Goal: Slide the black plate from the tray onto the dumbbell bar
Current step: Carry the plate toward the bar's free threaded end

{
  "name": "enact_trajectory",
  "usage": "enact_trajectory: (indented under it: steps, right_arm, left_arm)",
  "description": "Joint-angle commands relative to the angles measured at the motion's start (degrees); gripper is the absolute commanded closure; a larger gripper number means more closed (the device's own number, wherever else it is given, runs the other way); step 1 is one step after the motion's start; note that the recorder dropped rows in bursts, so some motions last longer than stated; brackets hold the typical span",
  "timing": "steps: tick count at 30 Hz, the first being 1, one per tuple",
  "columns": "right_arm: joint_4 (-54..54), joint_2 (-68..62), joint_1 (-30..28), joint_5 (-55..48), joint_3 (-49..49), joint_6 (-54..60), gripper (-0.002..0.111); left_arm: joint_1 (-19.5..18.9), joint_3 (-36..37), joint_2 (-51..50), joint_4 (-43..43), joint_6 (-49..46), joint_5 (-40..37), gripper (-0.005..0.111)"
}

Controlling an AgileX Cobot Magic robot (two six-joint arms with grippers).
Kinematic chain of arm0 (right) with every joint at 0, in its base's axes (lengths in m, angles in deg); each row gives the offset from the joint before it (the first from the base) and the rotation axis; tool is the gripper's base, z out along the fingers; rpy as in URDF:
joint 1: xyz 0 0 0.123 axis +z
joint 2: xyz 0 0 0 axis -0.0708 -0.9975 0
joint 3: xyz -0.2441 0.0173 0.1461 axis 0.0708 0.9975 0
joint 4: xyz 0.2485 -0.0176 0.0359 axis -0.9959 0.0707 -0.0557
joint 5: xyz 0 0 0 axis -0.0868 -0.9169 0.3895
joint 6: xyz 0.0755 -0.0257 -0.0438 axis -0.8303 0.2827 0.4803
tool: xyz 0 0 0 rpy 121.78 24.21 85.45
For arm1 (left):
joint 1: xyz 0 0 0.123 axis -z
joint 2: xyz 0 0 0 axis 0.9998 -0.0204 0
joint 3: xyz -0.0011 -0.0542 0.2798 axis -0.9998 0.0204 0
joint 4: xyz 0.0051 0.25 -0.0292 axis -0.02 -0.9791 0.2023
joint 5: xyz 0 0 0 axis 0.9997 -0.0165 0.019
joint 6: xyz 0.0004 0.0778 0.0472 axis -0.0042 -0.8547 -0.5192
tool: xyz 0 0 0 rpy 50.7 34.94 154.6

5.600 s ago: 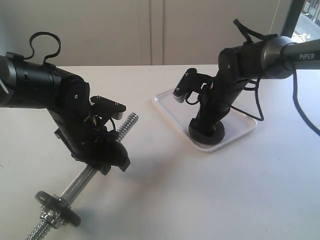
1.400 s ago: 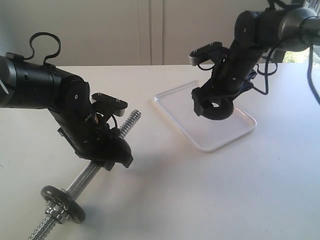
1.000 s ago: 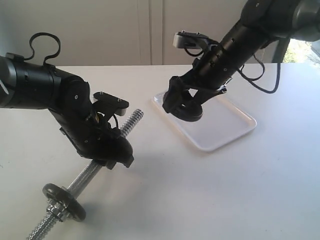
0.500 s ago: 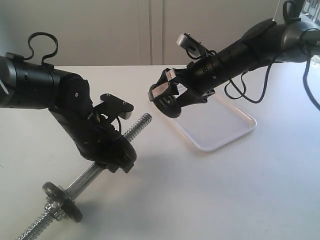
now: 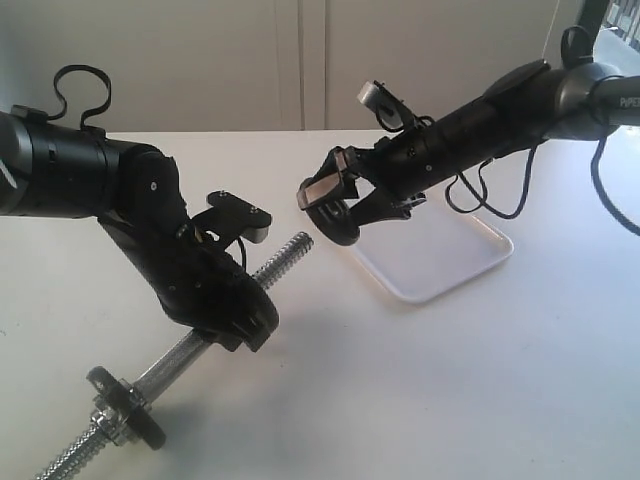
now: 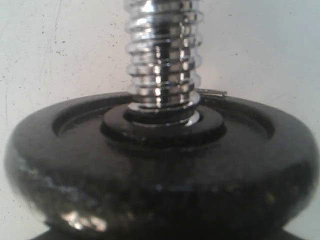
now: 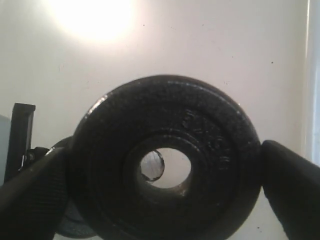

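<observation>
My right gripper (image 5: pixel 335 207) is spread wide across the glossy black plate (image 5: pixel 337 214), holding it on edge in the air, left of the white tray (image 5: pixel 450 262). In the right wrist view the plate (image 7: pixel 210 145) sits between both fingers (image 7: pixel 292 185), and the tip of the dumbbell bar (image 7: pixel 152 166) shows through its centre hole. My left gripper (image 5: pixel 222 305) is shut round the middle of the chrome bar (image 5: pixel 285 255), which slants up towards the plate. A short gap separates the bar's threaded end from the plate. A duller disc (image 5: pixel 125 405) sits on the bar's lower end (image 6: pixel 162 50).
The tray holds nothing and lies under my right arm (image 5: pixel 500 110). The white tabletop (image 5: pixel 450 380) stretches out at the front right. The bar's lower end hangs near the table's front left. The left wrist view is filled by the mounted disc (image 6: pixel 160 165).
My right gripper lifted the black plate off the tray, turned it on edge and carried it left to the bar's upper end. My left arm tilted the bar slightly.
</observation>
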Motion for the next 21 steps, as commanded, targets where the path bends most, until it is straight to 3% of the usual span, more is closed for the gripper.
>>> enact_trajectory:
  steps: [1,21]
  right_arm:
    - [-6.12,-0.93,-0.29,-1.71,-0.27,0.83,0.108]
    - [-19.94,-6.80,-0.29,-8.35,-0.27,2.82,0.108]
  left_arm:
    - [0.23,-0.73,2.58,2.45,-0.03,1.24,0.107]
    - [0.23,-0.73,2.58,2.45,-0.26,1.59,0.107]
